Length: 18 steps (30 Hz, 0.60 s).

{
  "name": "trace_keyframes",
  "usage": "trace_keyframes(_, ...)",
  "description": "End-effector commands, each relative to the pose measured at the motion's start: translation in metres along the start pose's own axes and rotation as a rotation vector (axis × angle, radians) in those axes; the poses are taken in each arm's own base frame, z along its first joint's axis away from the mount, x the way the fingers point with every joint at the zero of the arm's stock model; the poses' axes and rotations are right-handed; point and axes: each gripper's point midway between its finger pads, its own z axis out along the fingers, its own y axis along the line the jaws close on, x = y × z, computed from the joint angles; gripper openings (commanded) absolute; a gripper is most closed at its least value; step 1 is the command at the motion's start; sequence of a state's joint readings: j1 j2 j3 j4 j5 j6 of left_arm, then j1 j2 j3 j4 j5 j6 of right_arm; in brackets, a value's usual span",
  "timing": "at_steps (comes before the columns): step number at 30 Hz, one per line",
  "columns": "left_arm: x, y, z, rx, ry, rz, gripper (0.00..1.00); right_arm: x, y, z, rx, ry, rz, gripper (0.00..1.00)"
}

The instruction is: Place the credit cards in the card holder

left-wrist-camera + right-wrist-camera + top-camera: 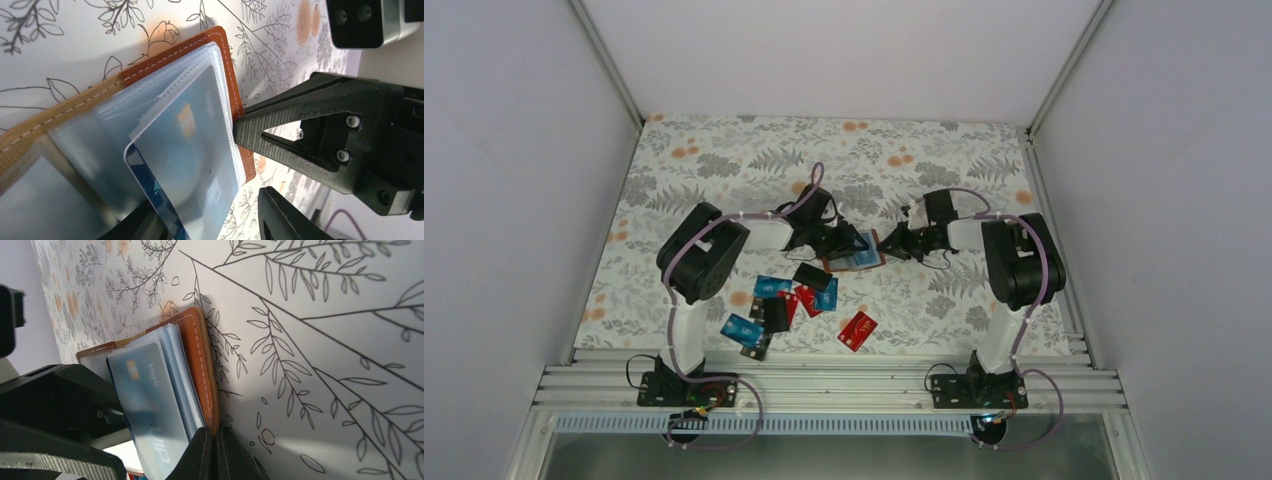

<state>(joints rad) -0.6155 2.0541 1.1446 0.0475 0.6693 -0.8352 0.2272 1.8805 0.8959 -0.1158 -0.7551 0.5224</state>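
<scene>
Loose credit cards (pixel 807 298): blue, red and black, scattered on the bench (pixel 724 160) nearest my bases. Most are on my left arm's side, and one red card (pixel 857 330) lies apart toward the middle.
Left jaws: apart and gripping nothing, with the near end of a blue card (pixel 187 165) lying between them.
Blue card: mostly inside a clear sleeve, one corner still bare. Its long axis runs across the front of my left jaws.
Card holder (pixel 227 65): open just beyond the scatter, between my two sets of jaws.
Right jaws: together, clamped on the edge of the holder's brown cover, reaching in from the right.
What the move turns on: I judge the card must slide further along its short axis, away from my left jaws, while my right jaws brace the holder. For the next card, my left arm is the nearer one.
</scene>
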Motion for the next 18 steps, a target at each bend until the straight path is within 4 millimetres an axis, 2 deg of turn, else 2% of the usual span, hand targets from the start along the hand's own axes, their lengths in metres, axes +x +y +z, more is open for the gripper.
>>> trace_keyframes(1, 0.01, 0.022, -0.005, -0.133, 0.013, -0.021, 0.49, 0.013, -0.008, 0.006, 0.041, 0.034, -0.002, 0.05)
trace_keyframes(10, 0.005, -0.001, -0.033, -0.167, -0.033, 0.076, 0.87, 0.012, -0.009, 0.005, 0.046, 0.032, -0.002, 0.04)
trace_keyframes(14, 0.004, 0.003, -0.046, -0.234, -0.057, 0.106, 0.86, 0.012, -0.01, 0.005, 0.049, 0.032, -0.002, 0.04)
trace_keyframes(18, 0.005, 0.011, -0.047, -0.267, -0.064, 0.129, 0.73, 0.009, -0.009, 0.004, 0.056, 0.032, -0.011, 0.06)
